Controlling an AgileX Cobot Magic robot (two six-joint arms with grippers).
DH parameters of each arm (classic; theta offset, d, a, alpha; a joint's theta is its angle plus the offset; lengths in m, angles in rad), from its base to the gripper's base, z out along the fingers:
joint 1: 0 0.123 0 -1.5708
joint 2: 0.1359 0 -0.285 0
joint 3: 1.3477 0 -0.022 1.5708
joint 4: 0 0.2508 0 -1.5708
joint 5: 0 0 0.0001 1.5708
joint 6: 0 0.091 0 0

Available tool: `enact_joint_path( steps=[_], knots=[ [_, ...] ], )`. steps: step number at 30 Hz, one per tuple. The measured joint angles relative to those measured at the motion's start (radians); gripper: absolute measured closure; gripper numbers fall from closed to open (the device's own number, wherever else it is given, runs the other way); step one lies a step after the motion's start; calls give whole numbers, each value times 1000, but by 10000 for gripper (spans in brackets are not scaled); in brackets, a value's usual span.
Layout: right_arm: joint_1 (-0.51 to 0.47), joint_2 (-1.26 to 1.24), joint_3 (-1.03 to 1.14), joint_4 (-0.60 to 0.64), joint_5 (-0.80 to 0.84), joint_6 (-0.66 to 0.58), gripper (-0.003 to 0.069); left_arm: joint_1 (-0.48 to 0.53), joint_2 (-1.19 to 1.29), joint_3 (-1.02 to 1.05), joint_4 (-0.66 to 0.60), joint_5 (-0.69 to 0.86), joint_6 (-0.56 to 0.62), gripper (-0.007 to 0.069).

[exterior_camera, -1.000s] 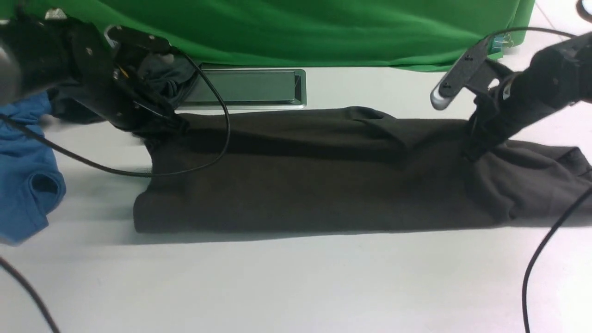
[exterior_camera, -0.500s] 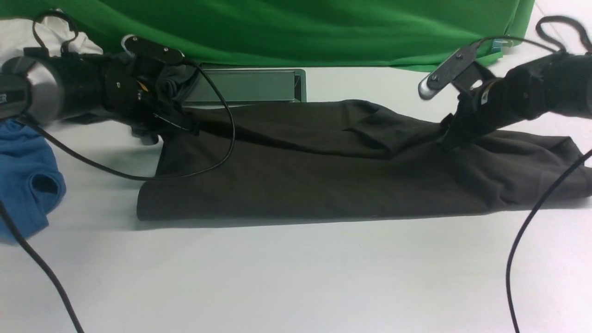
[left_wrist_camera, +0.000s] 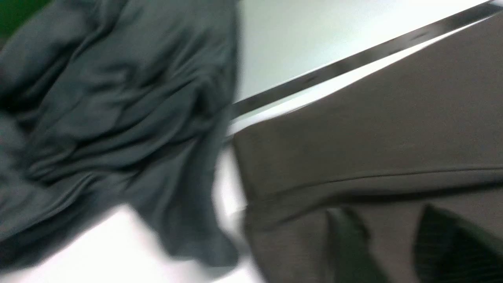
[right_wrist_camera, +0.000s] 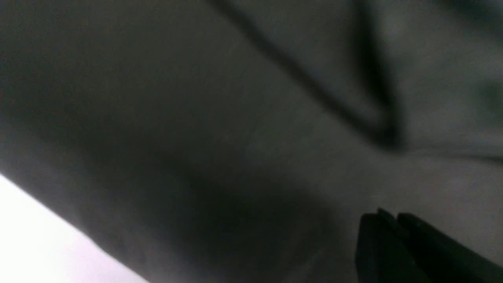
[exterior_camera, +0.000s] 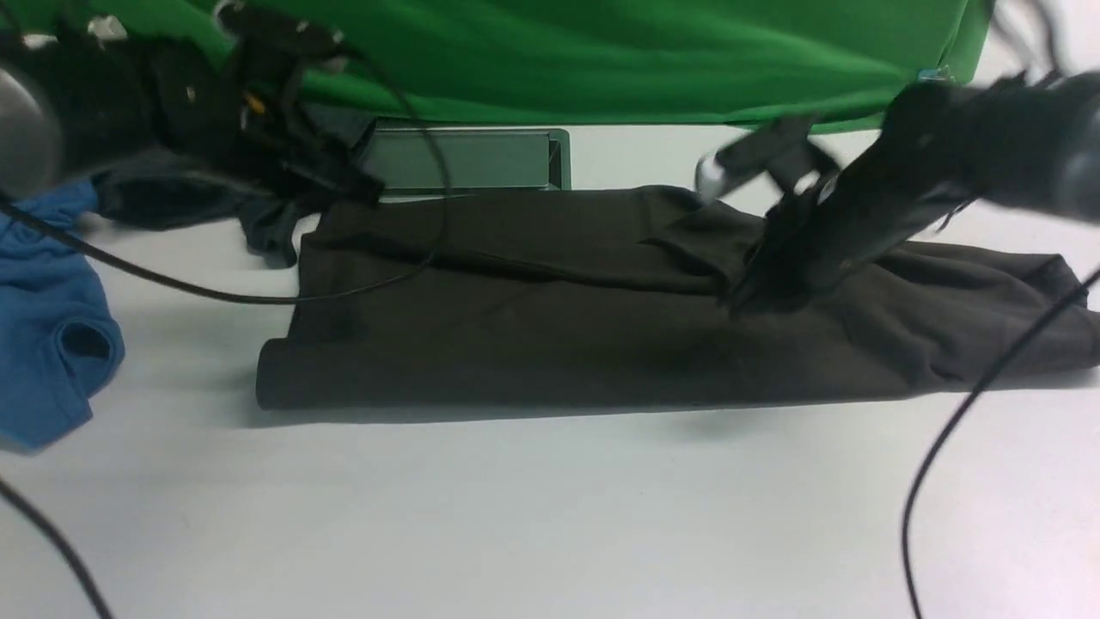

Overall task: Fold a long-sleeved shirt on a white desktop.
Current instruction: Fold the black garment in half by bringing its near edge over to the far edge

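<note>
The dark brown shirt (exterior_camera: 550, 344) lies across the middle of the front view as a long folded band on the white surface (exterior_camera: 550, 516), its left end squared off and its right end bunched and wrinkled near the right edge of the frame.

The left claw (left_wrist_camera: 389, 214) is at the shirt's upper left corner. In its wrist view the two fingers stand apart over flat cloth, released and grasping nothing. Just beside that corner sits a crumpled dark grey garment (left_wrist_camera: 98, 118).

The right claw (right_wrist_camera: 383, 224), blurred in the front view, points down onto the shirt right of centre. Its fingers are clenched together, with no cloth seen between them.

A blue garment (exterior_camera: 43, 344) lies at the left edge. A grey slot (exterior_camera: 464, 159) sits behind the shirt, below the green cloth (exterior_camera: 601, 52).
</note>
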Motion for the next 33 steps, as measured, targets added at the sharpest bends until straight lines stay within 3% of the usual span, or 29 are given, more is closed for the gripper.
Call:
enact_joint_path(
  steps=[2,6,11,19,23,30,33],
  knots=[
    [-1,50,-24,2,-1,-5,630,-51,-23,36,-97,40,94,589],
    [-1,103,-78,6,-2,-9,631,-119,-11,136,-193,51,162,608],
    [-1,164,-170,14,-11,-10,631,-167,64,250,-187,-48,179,608],
    [-6,252,-291,26,-63,-10,631,-167,99,261,-177,-118,179,608],
    [-14,286,-308,29,-232,-11,628,-167,104,259,-171,-127,179,608],
    [-30,361,-310,25,-805,-26,607,-168,104,259,-145,-128,179,608],
    [-45,359,-324,25,-871,-30,589,-169,103,258,-134,-129,179,608]
  ],
)
